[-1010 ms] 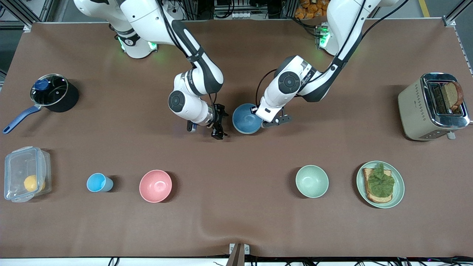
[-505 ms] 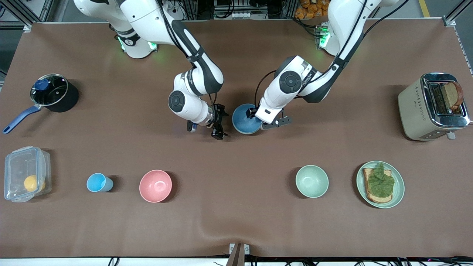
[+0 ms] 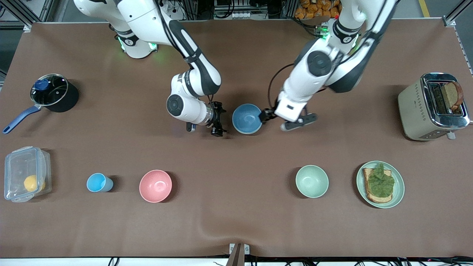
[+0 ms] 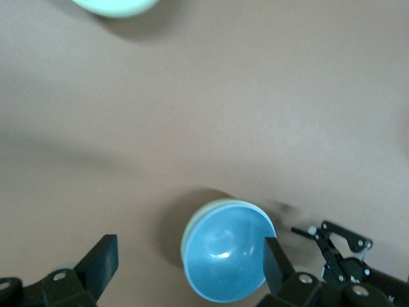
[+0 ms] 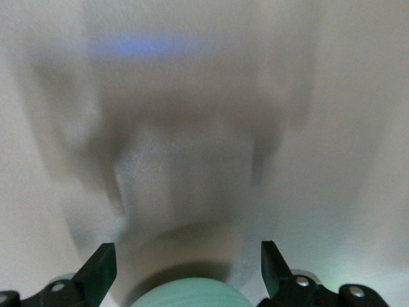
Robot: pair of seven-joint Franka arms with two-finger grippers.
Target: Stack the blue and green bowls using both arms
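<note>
The blue bowl [image 3: 247,118] sits upright at the table's middle, nested in the green bowl [image 4: 186,233]; only a pale rim of the green one shows under it. My left gripper [image 3: 266,115] hangs open well above the blue bowl's rim, on the side toward the left arm's end. In the left wrist view the blue bowl [image 4: 227,256] lies below the left gripper [image 4: 189,256], nothing held. My right gripper [image 3: 218,122] stands open beside the stack, toward the right arm's end. The green bowl's wall [image 5: 185,295] shows low between the spread fingers of the right gripper [image 5: 185,262].
Nearer the front camera stand a mint-green bowl [image 3: 312,181], a plate with toast and lettuce [image 3: 398,186], a pink bowl [image 3: 155,186], a light-blue cup [image 3: 98,182] and a clear box [image 3: 26,173]. A toaster [image 3: 432,106] and a lidded pot [image 3: 51,94] stand at the table's ends.
My left gripper has opened, let go of the blue bowl and drawn up and away toward the left arm's end. The bowl now sits level. The right gripper barely moved.
</note>
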